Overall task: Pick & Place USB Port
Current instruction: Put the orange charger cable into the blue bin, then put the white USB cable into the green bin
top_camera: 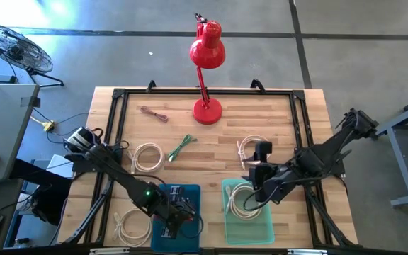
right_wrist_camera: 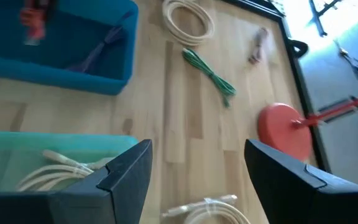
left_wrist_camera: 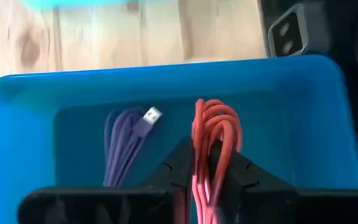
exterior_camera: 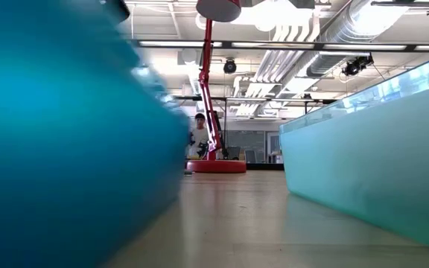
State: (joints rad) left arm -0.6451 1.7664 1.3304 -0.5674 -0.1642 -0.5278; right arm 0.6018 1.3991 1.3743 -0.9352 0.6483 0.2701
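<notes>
- Red coiled USB cable (left_wrist_camera: 211, 140), light and floppy, hangs pinched in the left gripper (left_wrist_camera: 205, 163) over the blue plastic bin (left_wrist_camera: 17, 124), at six o'clock on the table.
- Grip its bundled middle, judging by slack loops.
- Right gripper (right_wrist_camera: 197, 163) gapes empty above the pale green tray (right_wrist_camera: 17, 142).

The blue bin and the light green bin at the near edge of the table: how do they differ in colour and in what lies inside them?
The blue bin is deep opaque blue; the light green bin is pale and translucent. The blue bin holds a purple cable and a red cable, which the left end effector grips; the light green bin holds a white cable, below the open right end effector. Both are rectangular and stand side by side.
</notes>
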